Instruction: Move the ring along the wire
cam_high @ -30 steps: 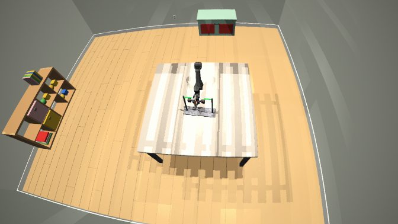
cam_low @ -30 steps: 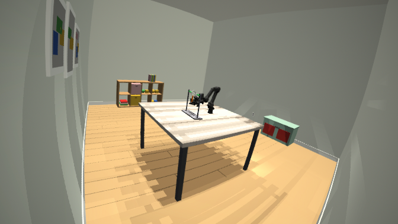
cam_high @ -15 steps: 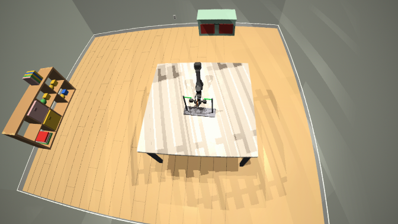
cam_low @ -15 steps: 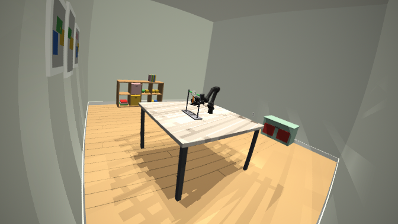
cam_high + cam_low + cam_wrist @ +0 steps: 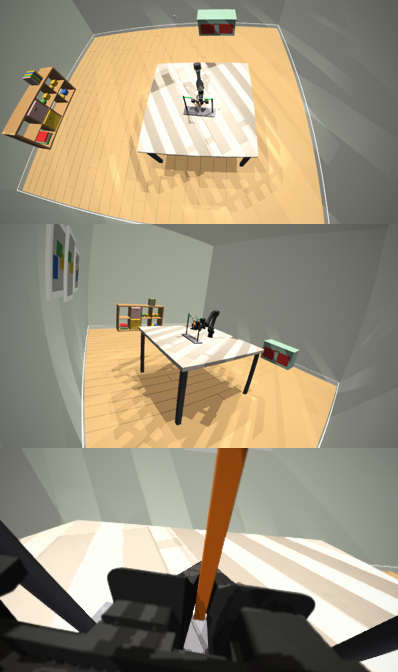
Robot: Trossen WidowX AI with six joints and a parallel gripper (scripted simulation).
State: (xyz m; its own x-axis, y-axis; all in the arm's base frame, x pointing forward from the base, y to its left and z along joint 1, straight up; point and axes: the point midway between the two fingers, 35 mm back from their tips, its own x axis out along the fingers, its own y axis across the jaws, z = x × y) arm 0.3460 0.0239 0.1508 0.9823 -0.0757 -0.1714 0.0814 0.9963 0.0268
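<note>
The orange handle [image 5: 199, 103] [image 5: 193, 324] [image 5: 220, 523] stands nearly upright, leaning slightly in the wrist view. My gripper [image 5: 199, 102] [image 5: 204, 565] is shut on its lower part. The pale ring [image 5: 192, 317] is above the handle, at wire height. In the top view the handle is between the left green part [image 5: 188, 97] and the right green part [image 5: 208, 99], roughly midway. The thin grey wire is too small to make out, so its gap to the ring cannot be told. The ring is outside the wrist view.
The left post [image 5: 185, 105] [image 5: 45, 573] and the right post [image 5: 212, 106] [image 5: 375, 638] stand on either side of my gripper. They rise from a grey base plate [image 5: 189, 112] on the striped table [image 5: 166, 133]. The arm reaches in from the back.
</note>
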